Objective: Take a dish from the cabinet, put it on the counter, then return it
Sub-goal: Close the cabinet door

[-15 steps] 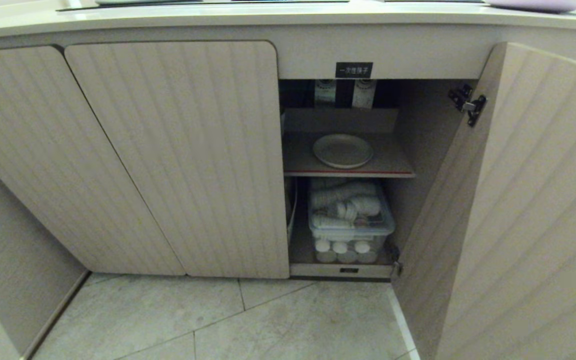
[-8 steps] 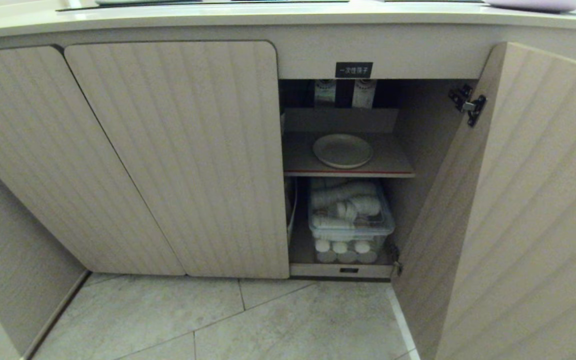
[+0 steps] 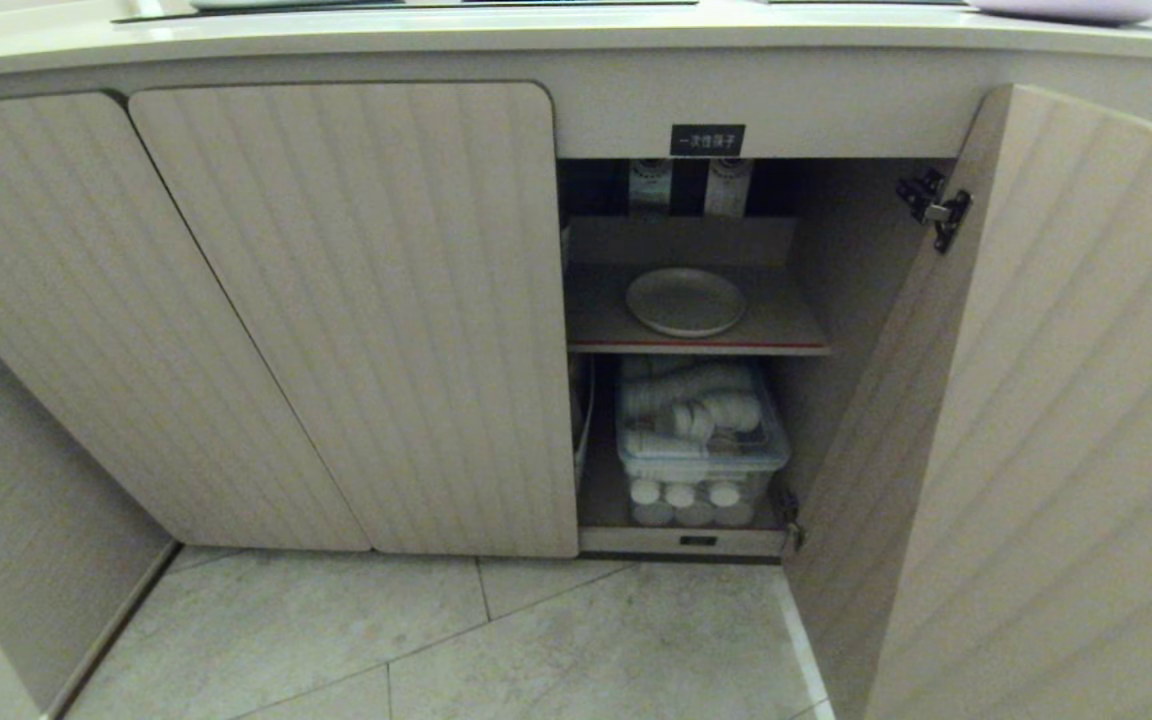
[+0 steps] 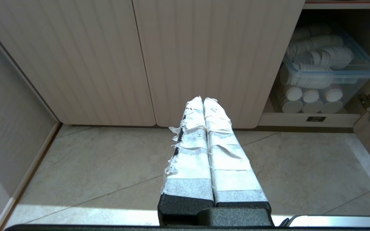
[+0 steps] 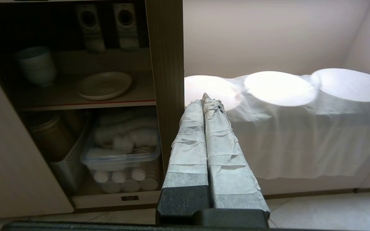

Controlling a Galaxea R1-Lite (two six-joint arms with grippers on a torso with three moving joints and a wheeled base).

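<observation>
the dish (image 3: 686, 301) lies flat on the inner shelf (image 3: 786, 325) of the cabinet (image 3: 356, 300), whose right door (image 3: 1056, 420) stands open. below it sits a clear bin (image 3: 701, 450). the left gripper (image 4: 203, 100) and right gripper (image 5: 205, 96) both have their fingers pressed together, holding nothing, well short of the dish.

We see the cabinet (image 3: 356, 300) open only at its right bay, the swung-out door (image 3: 1036, 400) walling that side. Above the dish (image 3: 686, 301) the shelf (image 3: 786, 325) has clear room; below, a plastic bin (image 3: 701, 440) fills the space.
</observation>
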